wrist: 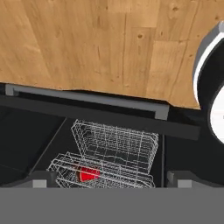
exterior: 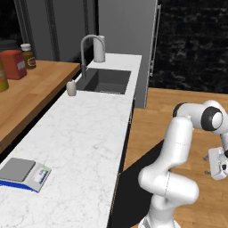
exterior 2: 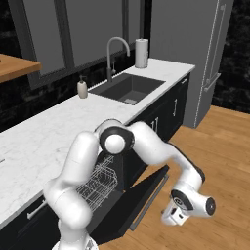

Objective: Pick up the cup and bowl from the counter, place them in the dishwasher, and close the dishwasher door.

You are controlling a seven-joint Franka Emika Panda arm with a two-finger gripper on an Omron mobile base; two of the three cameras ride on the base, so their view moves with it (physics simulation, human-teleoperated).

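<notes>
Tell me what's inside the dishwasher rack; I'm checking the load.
The cup sits low in the wire rack, partly screened by wires. The bowl cannot be made out there.

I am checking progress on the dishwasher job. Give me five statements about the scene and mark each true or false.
1. The dishwasher door is shut. False: it hangs open, dropped down toward the wooden floor.
2. The cup lies in the wire rack. True.
3. The tool hangs low over the floor, beyond the open door's edge. True.
4. The tool grips the cup. False: the cup sits in the rack, apart from the tool.
5. A scale rests on the counter. True.
</notes>
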